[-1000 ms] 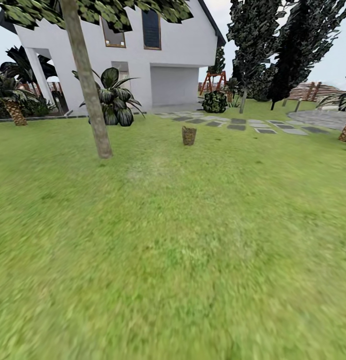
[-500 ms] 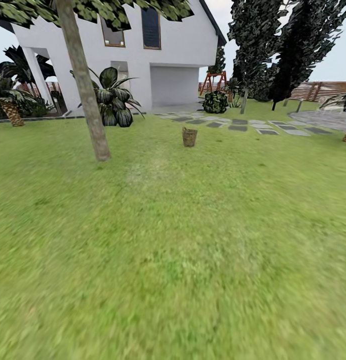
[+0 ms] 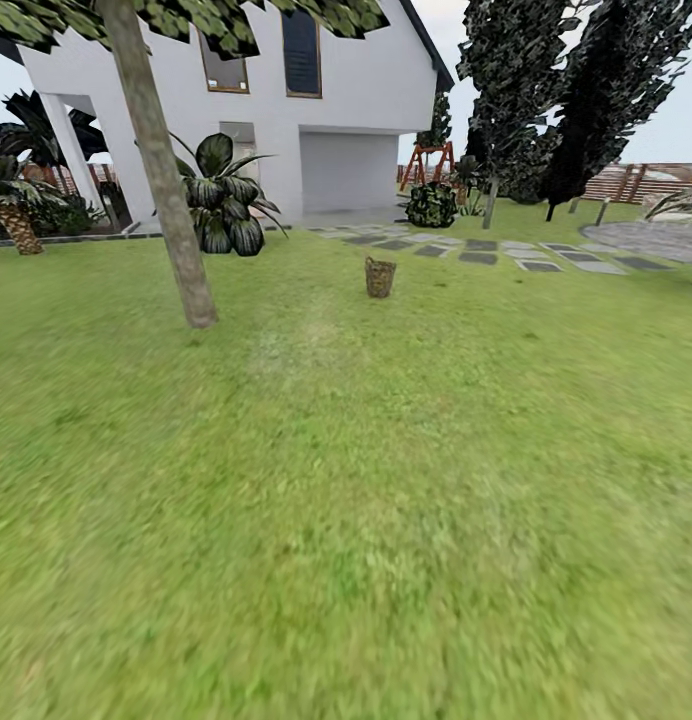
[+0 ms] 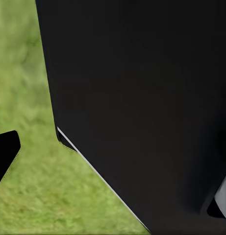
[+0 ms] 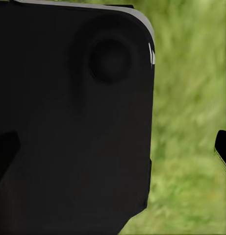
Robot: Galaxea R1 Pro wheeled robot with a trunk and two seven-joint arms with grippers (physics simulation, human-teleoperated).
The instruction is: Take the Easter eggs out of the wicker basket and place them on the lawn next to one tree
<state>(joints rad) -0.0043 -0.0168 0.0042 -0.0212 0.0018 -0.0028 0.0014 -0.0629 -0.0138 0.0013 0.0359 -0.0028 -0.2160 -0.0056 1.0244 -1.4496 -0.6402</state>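
black robot body panel, blurred green lawn beside it

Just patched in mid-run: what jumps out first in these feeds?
A small wicker basket stands alone on the open lawn, far ahead near the stepping stones. Left of it a thick pale, leaning tree rises, with a white house behind. No eggs can be made out from here.

A white two-storey house closes the far side, with a pale garage door and dark upper windows. Grey stepping stones run across the grass towards a paved patch on the right. Tall dark-leaved trees stand behind them, before a brown slat fence. A broad-leaved shrub sits by the house wall. Daylight is flat and overcast.
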